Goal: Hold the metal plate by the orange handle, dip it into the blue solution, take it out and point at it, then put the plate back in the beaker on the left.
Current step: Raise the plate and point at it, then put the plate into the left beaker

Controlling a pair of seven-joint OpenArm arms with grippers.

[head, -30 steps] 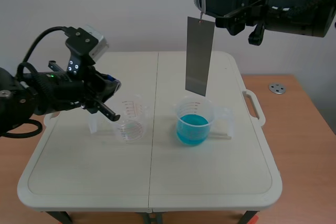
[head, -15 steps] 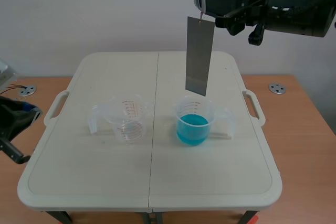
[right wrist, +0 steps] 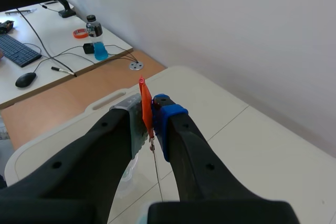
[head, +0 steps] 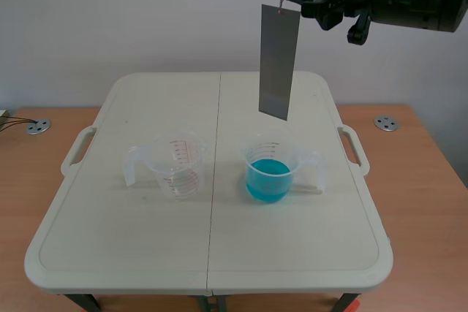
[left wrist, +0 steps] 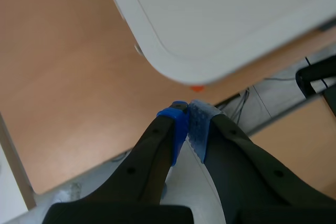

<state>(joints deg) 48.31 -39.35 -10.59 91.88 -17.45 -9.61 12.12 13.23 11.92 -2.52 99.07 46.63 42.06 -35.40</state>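
The right gripper (right wrist: 149, 106) is clamped on the orange handle (right wrist: 143, 97), the metal plate (head: 278, 61) hanging high above the blue solution (head: 269, 178) (dipped or not, I can't tell). The left gripper (left wrist: 187, 121), pinched together on nothing, sits off the table (left wrist: 236, 14); putting the plate in the left beaker (head: 179, 168) remains.

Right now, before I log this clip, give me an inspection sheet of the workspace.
Surface: white folding table, two beakers standing on it.
Job's things: metal plate hangs above the beaker of blue solution, not dipped; empty beaker beside it.
Clutter: nothing seen.
Hands: right hand shut on the orange handle; left hand shut on nothing, off the table's corner.
Cables: thin leads on a side desk by a keyboard.
Surroundings: white wall, wooden surface with a metal disc.
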